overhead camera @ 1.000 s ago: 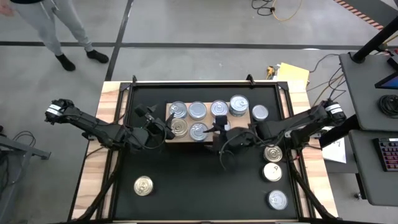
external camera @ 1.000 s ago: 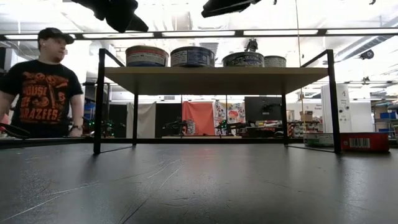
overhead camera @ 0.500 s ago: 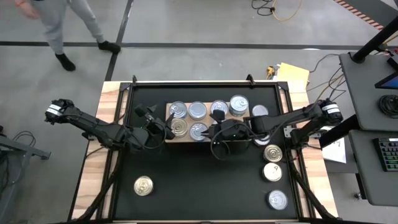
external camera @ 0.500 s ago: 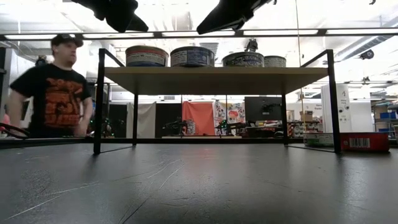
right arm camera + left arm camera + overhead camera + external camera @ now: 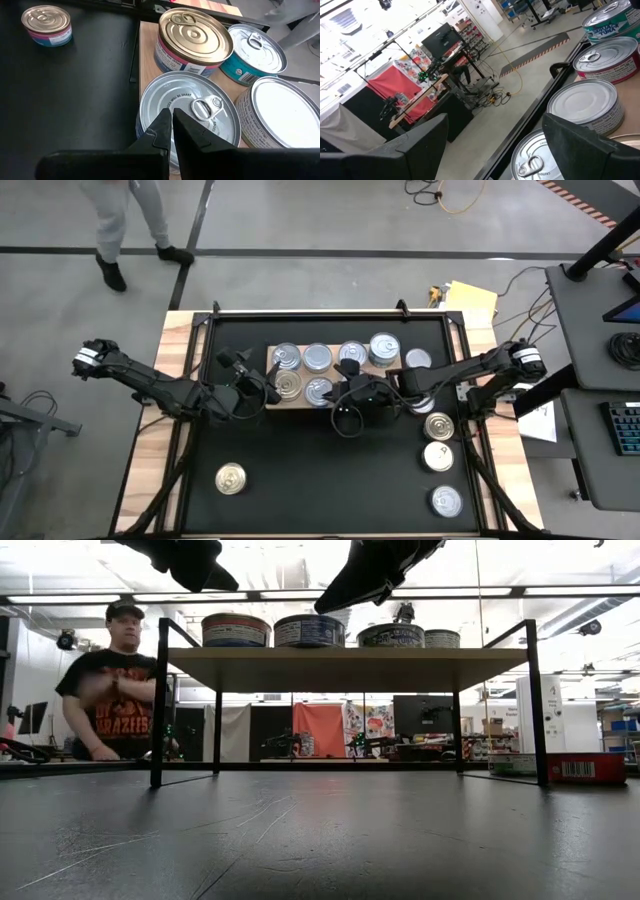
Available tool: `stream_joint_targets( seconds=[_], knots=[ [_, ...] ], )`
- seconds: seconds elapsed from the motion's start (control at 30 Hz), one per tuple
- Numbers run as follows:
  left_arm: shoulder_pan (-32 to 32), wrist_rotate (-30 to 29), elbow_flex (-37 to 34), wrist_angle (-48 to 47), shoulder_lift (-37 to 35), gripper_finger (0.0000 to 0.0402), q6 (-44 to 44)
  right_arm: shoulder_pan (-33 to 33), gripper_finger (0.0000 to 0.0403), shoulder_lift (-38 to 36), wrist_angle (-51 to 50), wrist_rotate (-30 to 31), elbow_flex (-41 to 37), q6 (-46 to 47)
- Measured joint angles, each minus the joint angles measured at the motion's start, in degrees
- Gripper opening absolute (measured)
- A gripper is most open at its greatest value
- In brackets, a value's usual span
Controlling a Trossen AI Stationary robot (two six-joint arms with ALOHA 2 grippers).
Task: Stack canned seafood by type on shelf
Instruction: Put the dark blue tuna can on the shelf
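Your right gripper (image 5: 171, 131) has its fingers pressed flat together with nothing between them, parked right over the near rim of a silver pull-tab can (image 5: 189, 117) at the front of the shelf (image 5: 300, 400). Looking down from above, that arm reaches in from the right edge of the table to about the middle of the board. Your left gripper (image 5: 243, 388) sits at the shelf's left end with its fingers (image 5: 580, 145) spread wide, holding nothing, cans in front of it. The shelf carries seven tins: four in the back row, three in front, including a gold-lidded can (image 5: 194, 38) with a reddish label right beside the silver one. Off the shelf, you've got one can (image 5: 231, 478) alone on the black mat (image 5: 320, 480) at front left, four in a line down the right side (image 5: 439, 456), and one more (image 5: 419, 359) just past the shelf's right end. A person (image 5: 108, 690) stands beyond the table's far left.
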Motion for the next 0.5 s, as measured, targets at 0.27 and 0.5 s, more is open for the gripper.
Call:
stream_joint_targets(
  seconds=[0.27, 0.5],
  knots=[
    [0.0, 0.0, 0.0, 0.0, 0.0, 0.0306, -0.2, -0.4, 0.0009, 0.0, 0.0, 0.0, -0.5, 0.0],
    [0.0, 0.0, 0.0, 0.0, 0.0, 0.0306, -0.2, -1.5, 0.0009, 0.0, 0.0, 0.0, -1.6, 0.0]
  ],
)
